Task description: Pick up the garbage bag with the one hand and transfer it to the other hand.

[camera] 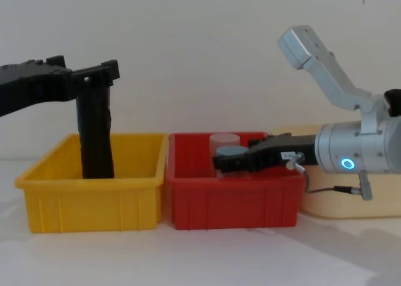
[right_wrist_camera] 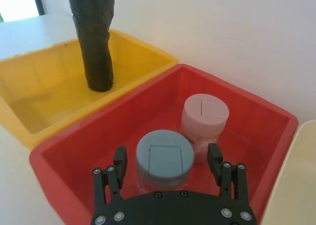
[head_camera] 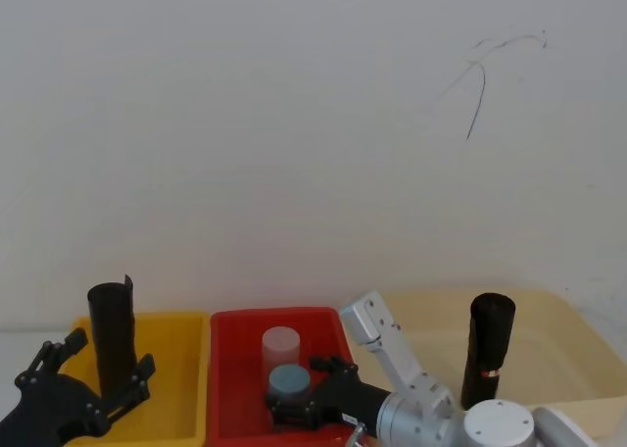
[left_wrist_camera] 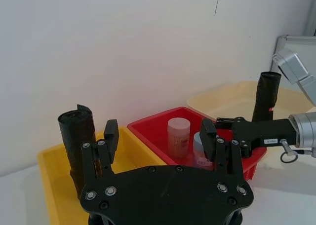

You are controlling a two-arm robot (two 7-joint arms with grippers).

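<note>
where bins (camera: 94,192) stand, white wall (head_camera: 294,124)

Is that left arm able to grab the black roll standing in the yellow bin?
Probably yes: the left gripper hangs close by the black roll, jaws open, nothing between them.

The garbage bag (right_wrist_camera: 95,37) in the yellow bin (right_wrist_camera: 39,82) is a roll of thin black plastic film, wrinkled and faintly shiny. A second black roll (head_camera: 488,349) looks the same. The yellow bin, the red bin (right_wrist_camera: 74,151) and the cream bin (head_camera: 558,339) are smooth moulded plastic with a soft sheen. The two jars (right_wrist_camera: 203,121) are cloudy plastic; one has a matt blue lid (right_wrist_camera: 164,158). The right gripper (right_wrist_camera: 168,161) is matt black with small bright metal screws, on a brushed silver metal wrist (camera: 357,151). The left gripper (left_wrist_camera: 160,141) has the same matt black finish.
</note>
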